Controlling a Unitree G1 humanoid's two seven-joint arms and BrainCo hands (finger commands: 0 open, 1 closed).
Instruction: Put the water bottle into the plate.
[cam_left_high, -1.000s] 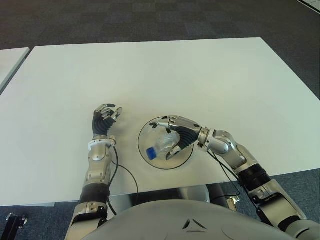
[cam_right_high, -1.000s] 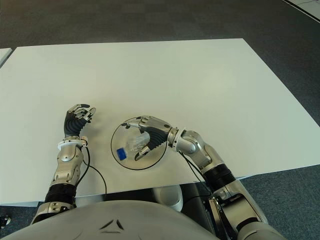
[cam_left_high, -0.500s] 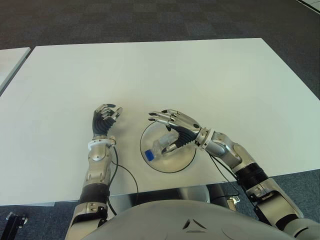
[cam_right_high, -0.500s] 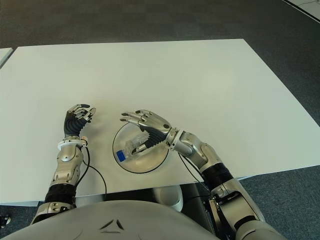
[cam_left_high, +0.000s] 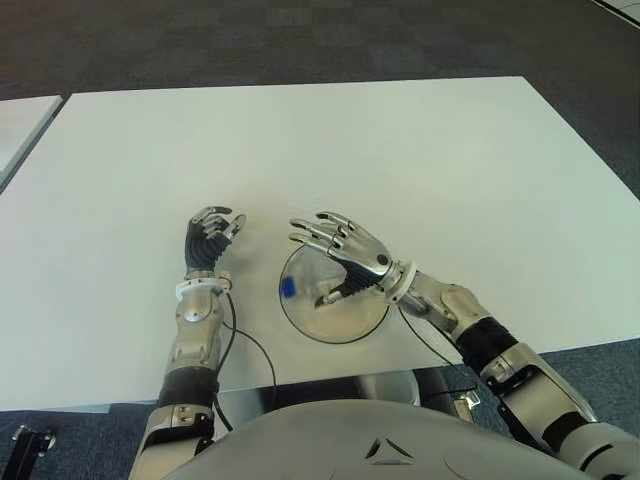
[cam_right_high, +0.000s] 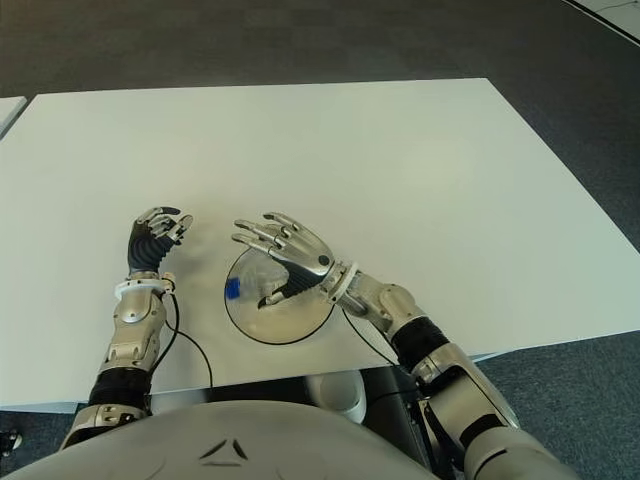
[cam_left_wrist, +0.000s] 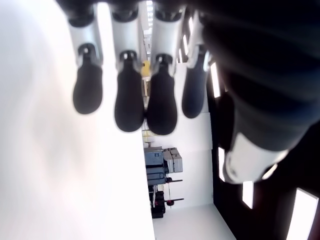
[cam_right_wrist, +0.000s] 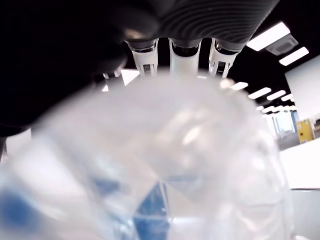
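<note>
Water bottle (cam_left_high: 312, 289) lies on its side inside the plate (cam_left_high: 340, 331), blue cap toward my left. My right hand (cam_left_high: 345, 256) hovers over it, fingers spread wide, gripping nothing. Left hand (cam_left_high: 208, 240) shows beside the plate on the worktop (cam_left_high: 330, 150), fingers curled, empty.

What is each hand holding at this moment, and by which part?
Nothing is held. The right hand hovers spread above the water bottle, which lies in the plate. The left hand, beside the plate, is empty too.
</note>
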